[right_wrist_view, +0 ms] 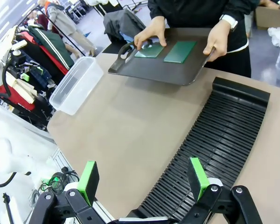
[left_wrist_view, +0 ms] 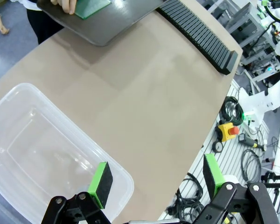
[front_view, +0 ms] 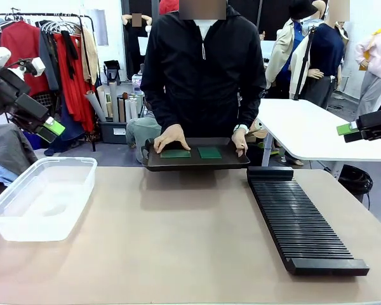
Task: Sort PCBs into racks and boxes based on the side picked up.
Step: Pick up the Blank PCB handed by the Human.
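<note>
Two green PCBs [front_view: 176, 153] [front_view: 209, 152] lie flat on a dark tray [front_view: 197, 164] that a person holds at the table's far edge, one hand [front_view: 171, 136] resting on the left board. The boards also show in the right wrist view [right_wrist_view: 180, 51] [right_wrist_view: 149, 50]. The long black slotted rack [front_view: 301, 222] lies on the right of the table, the clear empty box [front_view: 41, 197] on the left. My left gripper [front_view: 51, 129] hangs open, raised above the box; my right gripper [front_view: 348, 129] is open, high at the right edge. Both hold nothing.
Bare tan tabletop [front_view: 178, 241] stretches between box and rack. A white table [front_view: 311, 127] stands behind on the right, a clothes rail [front_view: 57, 57] behind on the left. Cables and a red stop button [left_wrist_view: 228, 130] lie beyond the table's near edge.
</note>
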### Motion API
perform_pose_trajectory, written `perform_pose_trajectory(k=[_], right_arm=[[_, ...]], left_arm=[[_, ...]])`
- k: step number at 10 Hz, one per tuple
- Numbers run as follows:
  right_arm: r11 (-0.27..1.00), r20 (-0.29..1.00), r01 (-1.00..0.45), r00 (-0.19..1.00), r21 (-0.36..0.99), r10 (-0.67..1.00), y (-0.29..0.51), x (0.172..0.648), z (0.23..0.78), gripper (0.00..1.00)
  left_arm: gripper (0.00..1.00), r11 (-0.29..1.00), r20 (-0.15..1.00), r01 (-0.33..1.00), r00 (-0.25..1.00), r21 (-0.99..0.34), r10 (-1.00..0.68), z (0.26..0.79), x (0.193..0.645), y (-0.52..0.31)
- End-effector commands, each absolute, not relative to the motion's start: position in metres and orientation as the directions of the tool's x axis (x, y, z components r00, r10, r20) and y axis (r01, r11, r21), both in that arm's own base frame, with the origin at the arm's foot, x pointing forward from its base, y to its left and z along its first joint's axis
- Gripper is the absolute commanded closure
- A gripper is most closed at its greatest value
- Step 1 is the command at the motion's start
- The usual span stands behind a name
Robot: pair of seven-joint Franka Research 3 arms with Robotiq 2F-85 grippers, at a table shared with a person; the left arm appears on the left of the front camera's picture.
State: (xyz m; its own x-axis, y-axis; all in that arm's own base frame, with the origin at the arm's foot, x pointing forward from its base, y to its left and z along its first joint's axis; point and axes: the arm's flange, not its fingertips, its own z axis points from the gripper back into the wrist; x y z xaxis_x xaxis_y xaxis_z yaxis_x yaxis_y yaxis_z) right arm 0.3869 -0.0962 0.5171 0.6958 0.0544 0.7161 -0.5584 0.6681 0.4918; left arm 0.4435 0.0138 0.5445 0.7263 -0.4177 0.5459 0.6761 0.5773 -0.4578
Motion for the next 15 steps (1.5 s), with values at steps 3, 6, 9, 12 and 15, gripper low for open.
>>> perform_pose_trajectory(k=[3,6,9,12,15], right_arm=[[0.657,0.728,-0.568,0.684,0.495,0.043,-0.095,0.3892,0.5189,0.0],[0.657,0.728,-0.568,0.684,0.495,0.043,-0.095,0.3892,0.5189,0.0],[0.657,0.728,-0.568,0.684,0.495,0.043,-0.095,0.3892,0.5189,0.0],[0.657,0.728,-0.568,0.684,0.495,0.043,-0.095,0.3892,0.5189,0.0],[0.657,0.728,-0.568,0.684,0.495,0.043,-0.095,0.3892,0.5189,0.0]], left_arm=[[0.0,0.573,0.549,0.679,0.724,-0.459,-0.418,0.5452,0.443,0.0141],[0.0,0.573,0.549,0.679,0.724,-0.459,-0.418,0.5452,0.443,0.0141],[0.0,0.573,0.549,0.679,0.724,-0.459,-0.418,0.5452,0.443,0.0141],[0.0,0.573,0.549,0.679,0.724,-0.459,-0.418,0.5452,0.443,0.0141],[0.0,0.573,0.549,0.679,0.724,-0.459,-0.418,0.5452,0.443,0.0141]])
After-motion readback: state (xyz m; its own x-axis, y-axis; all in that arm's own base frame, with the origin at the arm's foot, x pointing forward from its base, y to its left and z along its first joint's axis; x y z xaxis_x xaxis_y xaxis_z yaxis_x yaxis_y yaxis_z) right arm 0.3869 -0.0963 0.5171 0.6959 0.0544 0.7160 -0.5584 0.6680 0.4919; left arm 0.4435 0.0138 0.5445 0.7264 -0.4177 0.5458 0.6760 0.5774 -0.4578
